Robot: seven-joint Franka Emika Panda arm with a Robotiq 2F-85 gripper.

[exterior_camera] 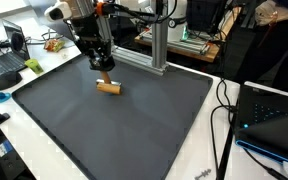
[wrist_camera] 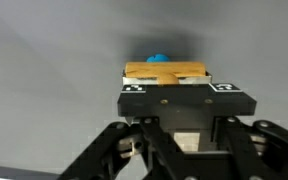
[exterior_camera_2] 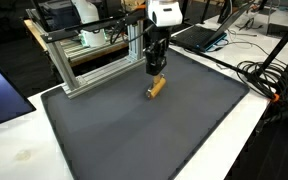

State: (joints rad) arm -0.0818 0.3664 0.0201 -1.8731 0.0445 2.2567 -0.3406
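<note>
Half through a move, by the look of it: clamped shut with the gripper on the wooden roller, held above the dark mat near the metal frame, and calling next for a straight lowering without slackening or tilting.

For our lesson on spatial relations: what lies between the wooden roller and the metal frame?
Only air. Nothing lies between the roller and the frame, as both exterior views show.
</note>
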